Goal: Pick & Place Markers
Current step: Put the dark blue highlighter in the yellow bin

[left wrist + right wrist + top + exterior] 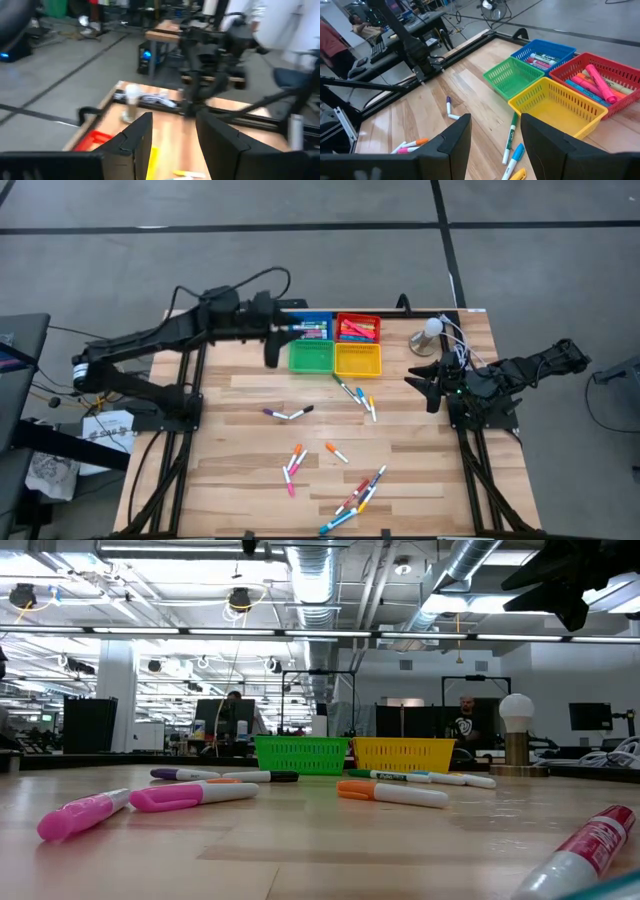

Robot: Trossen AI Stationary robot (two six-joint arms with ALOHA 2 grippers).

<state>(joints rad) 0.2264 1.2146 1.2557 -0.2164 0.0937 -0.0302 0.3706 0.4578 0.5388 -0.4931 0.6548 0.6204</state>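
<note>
**Markers still scattered, both tools empty**

Markers (350,498) lie thickest by the near edge of the tabletop (440,470), a loose heap of red, blue and orange caps. Further in sit a pink and orange few, then a purple and black pair around the middle. A last group lies just in front of the yellow tray (357,361). They lie flat and at all angles, so each will probably need its own approach.

The right tool (495,127) hangs above the right edge. Its fingers stand apart with nothing between them, and it faces the trays and the group beside them, standing still.

The left tool (172,127) is up over the far edge by the green tray (311,357) and blue tray (310,329). It too is parted and empty.

At the far edge, the red tray (358,329) and the blue one already hold markers. Green and yellow hold none, so sorting looks about half done.
</note>
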